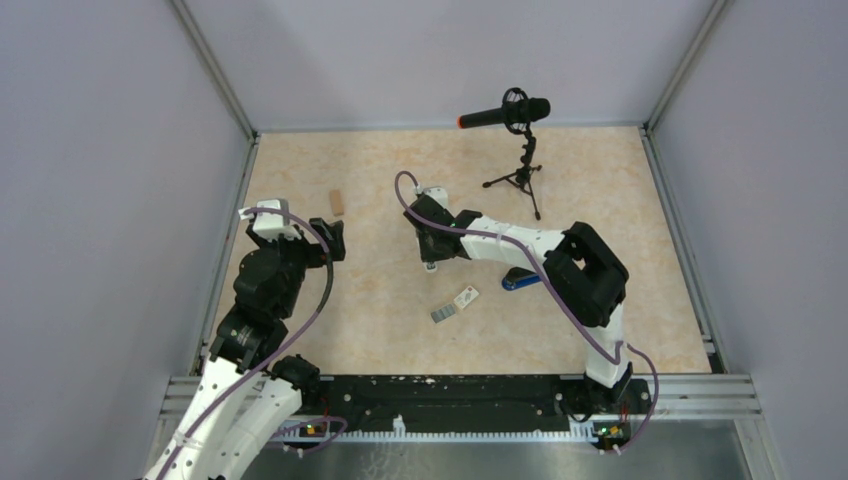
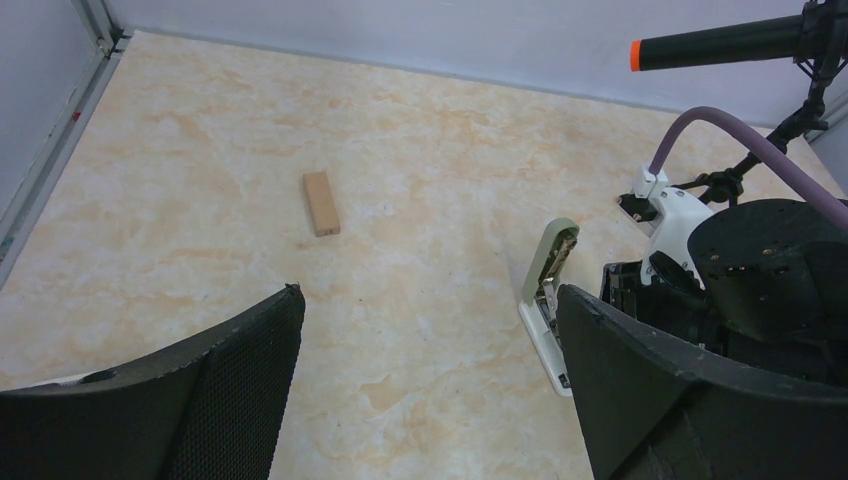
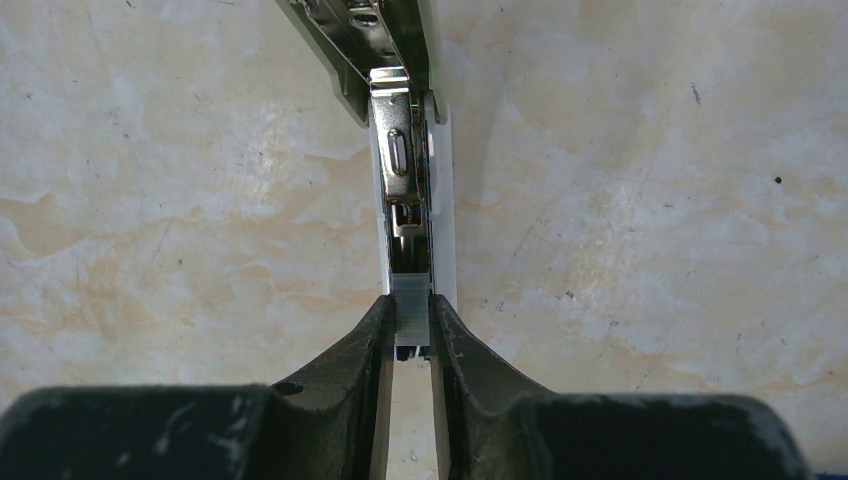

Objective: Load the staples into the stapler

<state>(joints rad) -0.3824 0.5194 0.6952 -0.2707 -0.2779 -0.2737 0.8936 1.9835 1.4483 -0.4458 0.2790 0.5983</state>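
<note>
While the stapler [image 3: 398,150] lies hinged open in the middle of the top view, its rail running down the centre of the right wrist frame, our right gripper [image 3: 410,328] pinches a strip of staples [image 3: 411,303] at the rail's lower end; we judge it not yet seated, the stapler still to close; our left gripper [image 2: 428,300] hangs wide open, empty, at left
</note>
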